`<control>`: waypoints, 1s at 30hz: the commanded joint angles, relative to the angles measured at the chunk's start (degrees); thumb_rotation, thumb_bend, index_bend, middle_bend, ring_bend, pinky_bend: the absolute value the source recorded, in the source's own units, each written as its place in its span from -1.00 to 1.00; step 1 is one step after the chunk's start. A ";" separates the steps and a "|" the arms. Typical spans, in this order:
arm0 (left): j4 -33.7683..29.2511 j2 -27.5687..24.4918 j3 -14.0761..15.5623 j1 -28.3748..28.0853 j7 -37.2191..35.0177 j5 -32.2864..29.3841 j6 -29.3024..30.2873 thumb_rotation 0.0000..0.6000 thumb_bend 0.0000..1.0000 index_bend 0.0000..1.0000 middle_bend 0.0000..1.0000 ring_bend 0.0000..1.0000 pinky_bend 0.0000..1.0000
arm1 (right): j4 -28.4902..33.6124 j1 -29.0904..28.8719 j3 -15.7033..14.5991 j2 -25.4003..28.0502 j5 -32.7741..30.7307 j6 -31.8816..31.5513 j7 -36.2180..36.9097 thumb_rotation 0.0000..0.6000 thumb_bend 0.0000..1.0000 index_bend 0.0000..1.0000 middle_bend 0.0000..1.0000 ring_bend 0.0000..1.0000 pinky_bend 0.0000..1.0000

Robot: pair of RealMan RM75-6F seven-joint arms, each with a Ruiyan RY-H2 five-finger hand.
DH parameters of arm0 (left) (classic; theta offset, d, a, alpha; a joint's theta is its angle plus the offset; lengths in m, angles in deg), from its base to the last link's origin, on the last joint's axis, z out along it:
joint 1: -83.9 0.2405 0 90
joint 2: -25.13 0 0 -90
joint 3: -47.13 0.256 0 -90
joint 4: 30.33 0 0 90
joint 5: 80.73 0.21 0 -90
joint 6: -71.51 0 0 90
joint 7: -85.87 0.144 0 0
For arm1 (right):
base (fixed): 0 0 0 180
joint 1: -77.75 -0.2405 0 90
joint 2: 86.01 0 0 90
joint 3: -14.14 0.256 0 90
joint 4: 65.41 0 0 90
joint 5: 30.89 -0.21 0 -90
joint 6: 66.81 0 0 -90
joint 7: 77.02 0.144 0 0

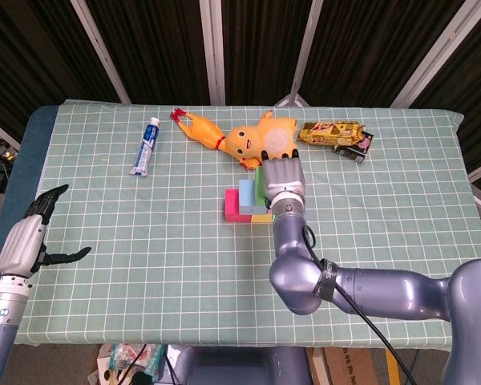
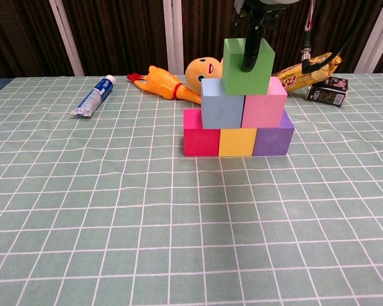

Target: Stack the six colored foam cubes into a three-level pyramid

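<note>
Six foam cubes stand as a pyramid mid-table. The magenta cube (image 2: 201,137), yellow cube (image 2: 237,141) and purple cube (image 2: 272,139) form the bottom row. On them rest the light blue cube (image 2: 221,103) and the pink cube (image 2: 265,105). The green cube (image 2: 233,70) (image 1: 260,183) sits on top. My right hand (image 1: 283,176) (image 2: 255,13) reaches down over it and grips it, one finger lying across its front face. My left hand (image 1: 28,241) hangs open at the table's left edge, holding nothing.
Along the far side lie a toothpaste tube (image 2: 92,97), a rubber chicken (image 2: 163,83), a yellow plush toy (image 2: 204,67), a gold snack packet (image 2: 306,70) and a small dark box (image 2: 327,90). The green checked cloth (image 2: 179,223) covers the table.
</note>
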 commanded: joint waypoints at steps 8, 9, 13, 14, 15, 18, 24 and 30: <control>0.04 -0.09 -0.08 -0.03 -0.24 -0.10 -0.11 1.00 -0.74 -1.00 -0.91 -0.99 -0.95 | 1.76 0.73 0.47 0.80 0.96 0.67 0.54 1.00 -0.38 -1.00 -1.00 -1.00 -1.00; 0.04 -0.11 -0.11 -0.01 -0.28 -0.07 -0.06 1.00 -0.74 -1.00 -0.91 -0.99 -0.95 | 2.19 0.81 0.54 0.98 1.19 0.63 0.73 1.00 -0.37 -1.00 -1.00 -1.00 -1.00; 0.03 -0.21 -0.18 0.07 -0.38 0.05 0.14 1.00 -0.74 -1.00 -0.91 -0.99 -0.95 | 4.31 1.23 0.92 2.23 2.18 0.26 1.40 1.00 -0.38 -1.00 -1.00 -1.00 -1.00; 0.05 -0.23 -0.20 0.09 -0.40 0.08 0.19 1.00 -0.74 -1.00 -0.91 -0.99 -0.95 | 5.03 1.42 1.03 2.75 2.53 0.17 1.62 1.00 -0.38 -1.00 -1.00 -1.00 -1.00; 0.06 -0.24 -0.20 0.11 -0.41 0.11 0.23 1.00 -0.74 -1.00 -0.91 -0.99 -0.95 | 5.68 1.63 1.09 3.22 2.85 0.13 1.85 1.00 -0.39 -1.00 -1.00 -1.00 -1.00; 0.08 -0.23 -0.23 0.19 -0.30 0.32 0.52 1.00 -0.74 -1.00 -0.91 -0.99 -0.95 | 8.70 2.83 1.40 5.90 5.21 -0.20 3.01 1.00 -0.40 -1.00 -1.00 -1.00 -1.00; -0.10 -0.15 0.08 0.34 0.17 1.07 0.81 1.00 -0.74 -1.00 -0.91 -0.99 -0.95 | 15.07 8.22 -0.10 12.89 15.25 -1.56 7.38 1.00 -0.40 -1.00 -1.00 -1.00 -1.00; 0.34 0.33 0.38 0.58 0.54 2.11 1.43 1.00 -0.74 -1.00 -0.92 -0.99 -0.95 | 21.98 21.31 -6.02 19.89 32.53 -2.77 19.83 1.00 -0.40 -1.00 -1.00 -1.00 -1.00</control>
